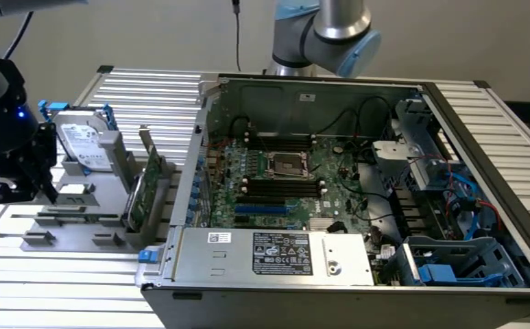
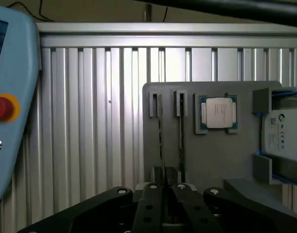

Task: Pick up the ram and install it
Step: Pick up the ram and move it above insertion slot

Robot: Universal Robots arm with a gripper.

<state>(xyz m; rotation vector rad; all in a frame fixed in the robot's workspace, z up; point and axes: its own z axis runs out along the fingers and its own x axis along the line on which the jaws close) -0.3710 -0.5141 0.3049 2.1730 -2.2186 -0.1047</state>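
Jaws of gripper (image 2: 163,188) pinched nearly together on thin top edge of ram (image 2: 160,145). Ram edge-on, along slot near edge of gray holder (image 2: 211,160); seated or lifted, cannot tell. Second slot just beside, then CPU (image 2: 217,113), then hard drive (image 2: 284,133): white label, writing unreadable. Bare slatted table (image 2: 90,121) open up to teach pendant (image 2: 12,97). Exterior view: expansion card (image 1: 144,188) upright between holder and open computer case (image 1: 302,96).
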